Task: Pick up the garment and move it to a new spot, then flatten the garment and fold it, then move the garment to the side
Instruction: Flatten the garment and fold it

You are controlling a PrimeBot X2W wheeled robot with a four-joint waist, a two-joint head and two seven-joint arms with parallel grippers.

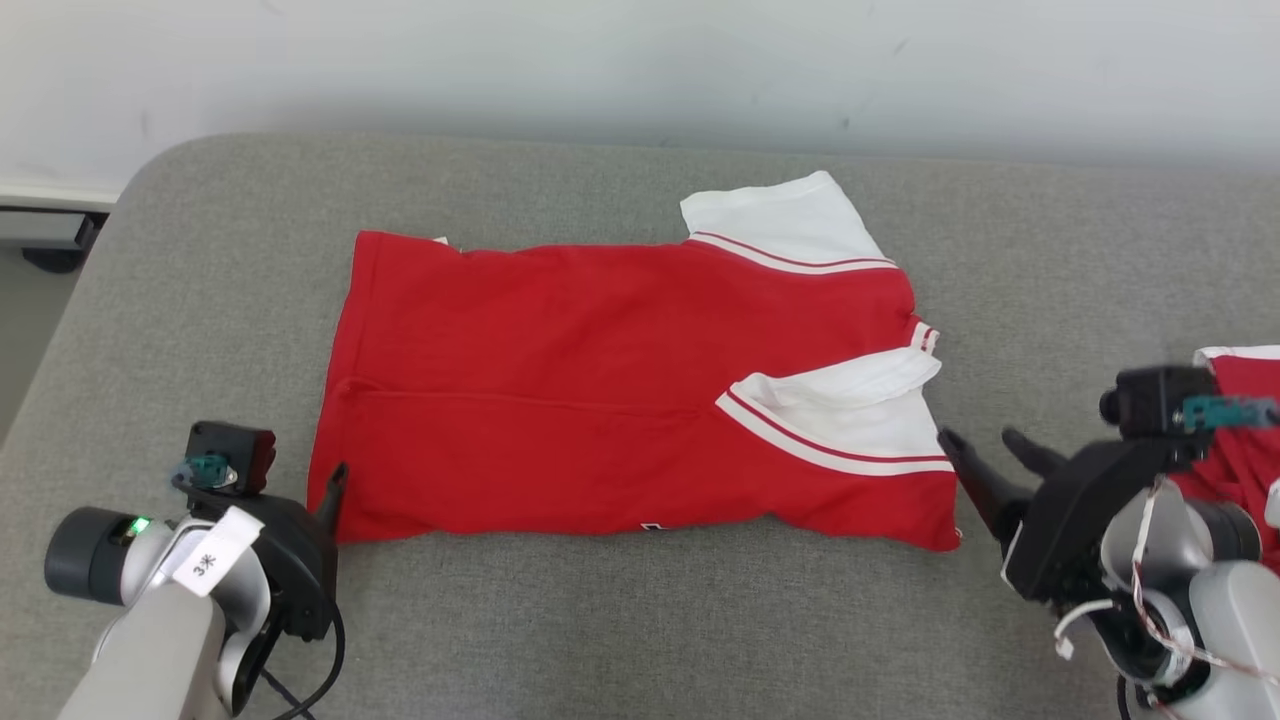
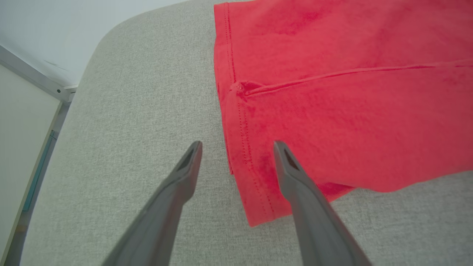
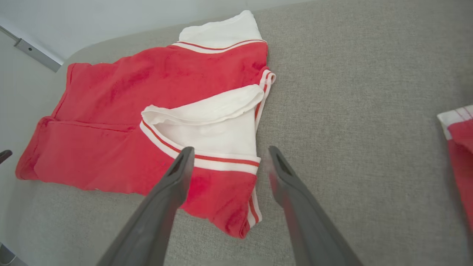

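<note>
The garment (image 1: 600, 400), a red shirt with white sleeves and striped trim, lies folded lengthwise on the grey table (image 1: 200, 250), hem to the left. My left gripper (image 1: 335, 480) stands open at the shirt's near left corner. In the left wrist view the left gripper (image 2: 237, 145) straddles the hem of the garment (image 2: 332, 111), nothing pinched between its fingers. My right gripper (image 1: 978, 437) is open beside the near right corner. In the right wrist view the right gripper (image 3: 230, 149) hovers over the garment's (image 3: 111, 96) shoulder edge, holding nothing.
Another red and white garment (image 1: 1240, 440) lies at the table's right edge, behind my right arm, and shows as the second garment (image 3: 460, 147) in the right wrist view. A pale wall runs behind the table. The table's rounded left corner (image 2: 111, 44) drops to the floor.
</note>
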